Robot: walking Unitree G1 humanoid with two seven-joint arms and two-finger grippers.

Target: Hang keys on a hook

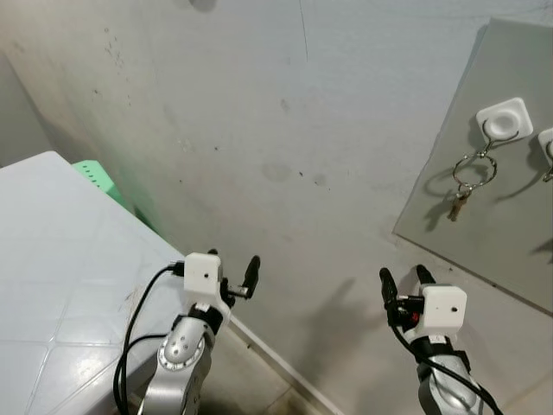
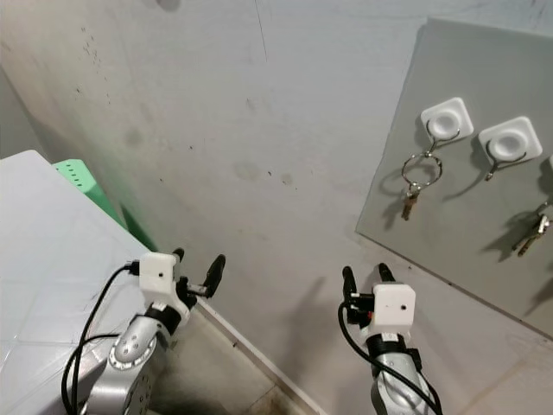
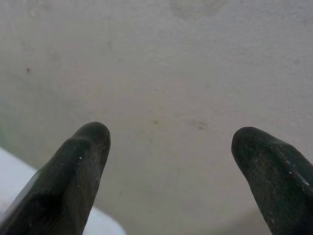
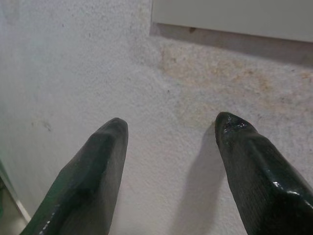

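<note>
Both arms are raised toward a stained grey wall [image 1: 259, 130]. The left gripper [image 1: 232, 275] has its two black fingers spread and nothing between them; in the left wrist view the fingertips [image 3: 90, 139] stand well apart with bare wall in the gap. The right gripper [image 1: 403, 281] is likewise released, fingers parted and empty. In the right wrist view its fingertips [image 4: 115, 132] point at rough wall, with the lower edge of a grey board [image 4: 234, 14] beyond them.

The grey board [image 2: 484, 225] is fixed to the wall up and to the right of the right gripper, well apart from it. On it sit white square hooks. The nearest hook [image 2: 447, 119] to the right gripper carries the keys [image 2: 413, 190]: a metal ring hangs from it with a small key dangling below. They are above the right gripper's fingers and slightly to its right, not touching it. A second white hook [image 2: 510, 138] sits just beside the first, farther from the gripper. Another set of keys [image 2: 534, 229] hangs at the board's far edge, its hook cut off by the frame.

A white tiled surface [image 1: 60, 259] lies beside and behind the left gripper on its outer side. A green object [image 1: 102, 177] shows between this surface and the wall, too little visible to identify.
</note>
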